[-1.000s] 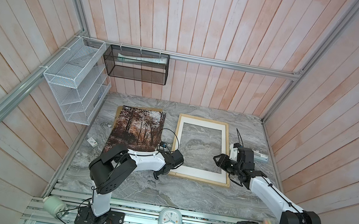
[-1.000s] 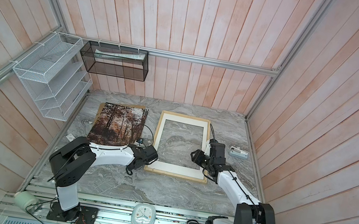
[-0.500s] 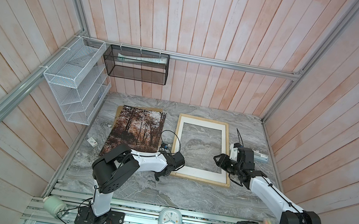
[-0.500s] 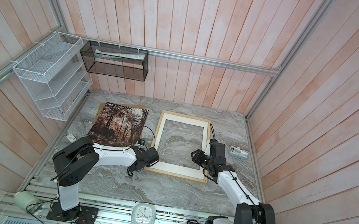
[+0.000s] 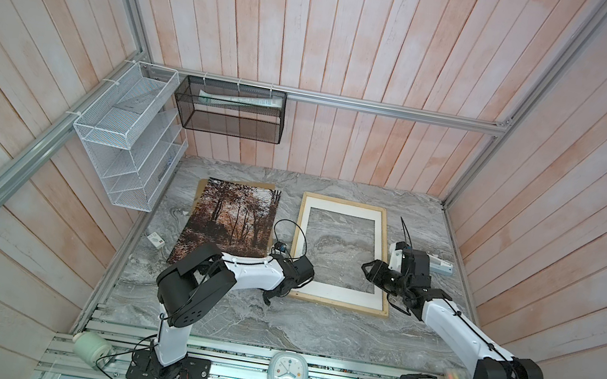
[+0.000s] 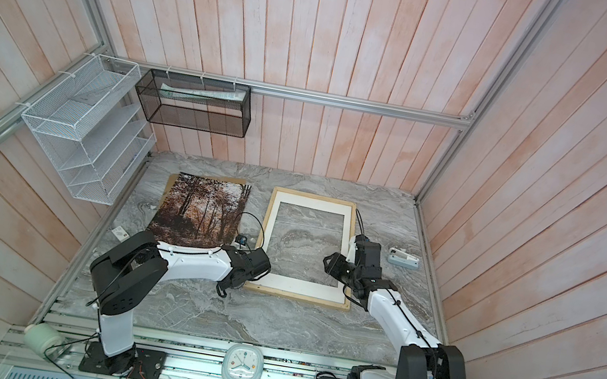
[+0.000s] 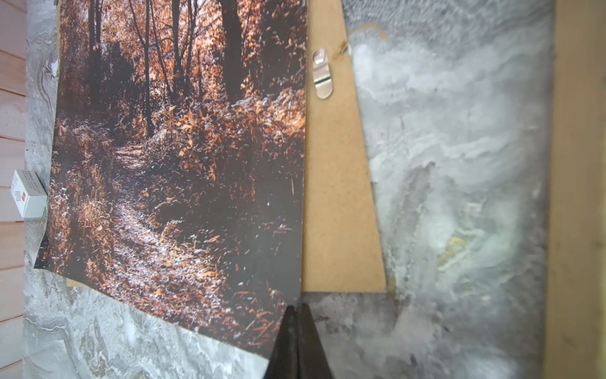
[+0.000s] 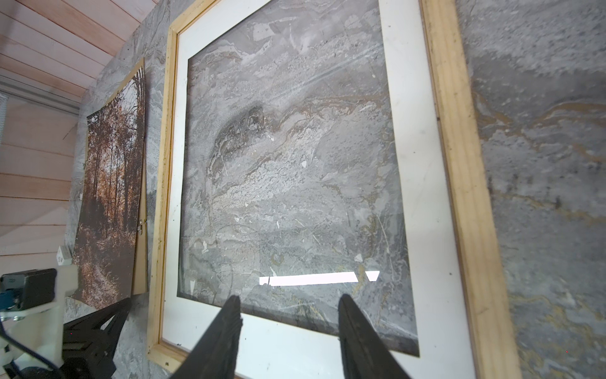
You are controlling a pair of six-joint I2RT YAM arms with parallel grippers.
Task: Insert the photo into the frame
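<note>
The photo, an autumn forest print, lies at the left of the marble table, askew on a brown backing board. My left gripper is shut on the photo's near right corner, which its fingers hide. To the right lies the frame of pale wood, with a white mat inside it and marble showing through the window. My right gripper hovers open over the mat's near band, close to the frame's near right corner, with nothing between its fingers.
A small white box sits just left of the photo. A white device lies right of the frame. A white wire rack and a black mesh basket hang on the walls. A clock stands on the front rail.
My left jaws have closed at the photo's near right corner, after a small shift to the right. The photo's near edge has shifted slightly towards the front. The right arm has stayed still.
</note>
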